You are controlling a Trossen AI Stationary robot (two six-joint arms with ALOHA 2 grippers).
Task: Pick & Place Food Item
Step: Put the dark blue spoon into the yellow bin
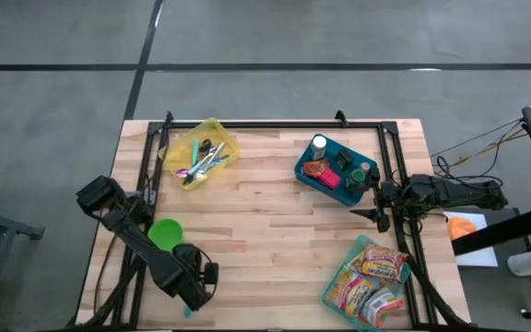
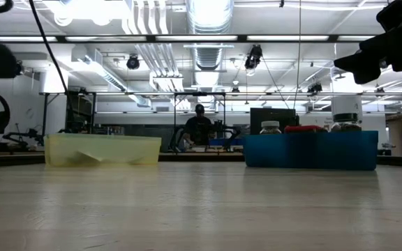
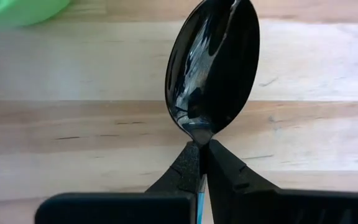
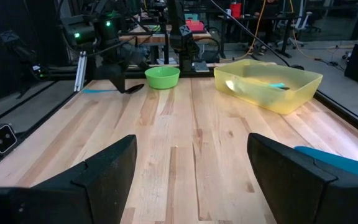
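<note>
Food items sat in blue bin point(image 1: 335, 172); right end effector point(image 1: 373, 205) hovered wide just beside it, ready to pick, left end effector point(image 3: 199, 163) pinching black spoon point(image 3: 213, 68) near green bowl point(image 1: 164, 233), ready for scooping.

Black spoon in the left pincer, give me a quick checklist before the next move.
1. Left pincer shut on the black spoon: ok.
2. Spoon bowl points forward, in line with the fingers: ok.
3. Green bowl upright beside the left arm: ok.
4. Green bowl's contents: cannot tell.
5. Right pincer open, holding nothing, beside the blue bin: ok.
6. Food items stand in the blue bin, snack packets lie at the near right: ok.
</note>
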